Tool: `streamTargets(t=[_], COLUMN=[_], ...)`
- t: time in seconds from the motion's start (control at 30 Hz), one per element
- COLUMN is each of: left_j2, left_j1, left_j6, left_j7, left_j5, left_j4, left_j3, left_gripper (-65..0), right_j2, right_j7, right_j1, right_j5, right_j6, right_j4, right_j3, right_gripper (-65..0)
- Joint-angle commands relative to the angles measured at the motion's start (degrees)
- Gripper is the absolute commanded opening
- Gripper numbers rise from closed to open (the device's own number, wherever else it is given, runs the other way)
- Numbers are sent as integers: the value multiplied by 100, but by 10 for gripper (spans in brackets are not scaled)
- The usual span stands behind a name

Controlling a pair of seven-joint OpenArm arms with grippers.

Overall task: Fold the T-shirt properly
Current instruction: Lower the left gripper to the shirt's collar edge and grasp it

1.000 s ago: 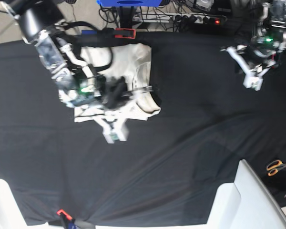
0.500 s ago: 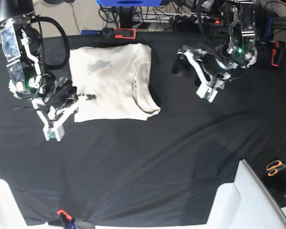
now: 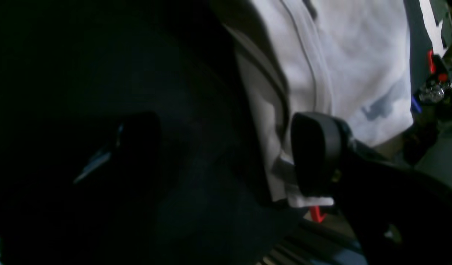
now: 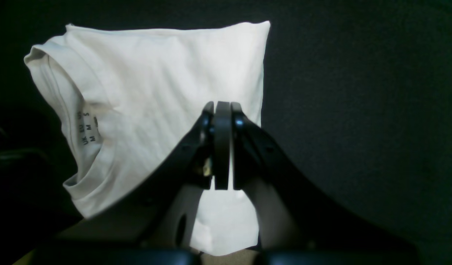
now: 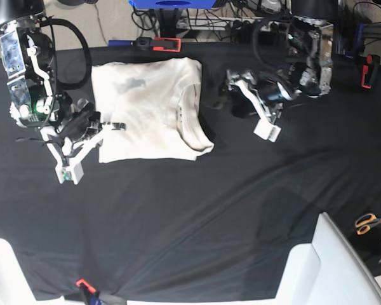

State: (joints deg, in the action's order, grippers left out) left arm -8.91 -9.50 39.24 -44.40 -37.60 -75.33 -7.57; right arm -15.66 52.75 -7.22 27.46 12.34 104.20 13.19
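The cream T-shirt lies folded into a rectangle on the black cloth, with its collar and size label facing up along one edge. My right gripper is shut with nothing between its fingers. In the right wrist view the right gripper hovers just inside the T-shirt edge. My left gripper stands open just off the collar side, apart from the cloth. In the left wrist view the left gripper shows one pad in front of the T-shirt.
A black cloth covers the table. Orange-handled scissors lie at the right edge. White blocks stand at the front right. A red clamp and cables sit behind the shirt, and a small red clip is at the front left.
The right arm has drawn back off the shirt to its left edge. The left arm has swung in toward the collar side, and its jaws have opened.
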Motion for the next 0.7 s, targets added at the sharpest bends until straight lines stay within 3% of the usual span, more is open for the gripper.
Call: streamTargets(t=[0.0, 0.17, 0.4, 0.67], left_j2=[-46, -54, 253, 315], left_j1=[40, 13, 304, 567], left_j6=[76, 76, 76, 76], left_j7=[84, 75, 75, 102], left_j5=[-156, -156, -156, -138], left_j4=[-102, -14, 724, 1102], left_j3=[-3, -3, 50, 902], left_gripper=[-110, -110, -110, -110], right_j2=[-38, -38, -30, -30], right_j7=[-75, -75, -75, -84], right_j1=[67, 67, 67, 67], right_j5=[10, 10, 10, 10], right_j6=[-34, -34, -34, -34], right_j4=[81, 81, 81, 72], right_j3=[-22, -22, -22, -22], right_gripper=[-648, -648, -648, -648])
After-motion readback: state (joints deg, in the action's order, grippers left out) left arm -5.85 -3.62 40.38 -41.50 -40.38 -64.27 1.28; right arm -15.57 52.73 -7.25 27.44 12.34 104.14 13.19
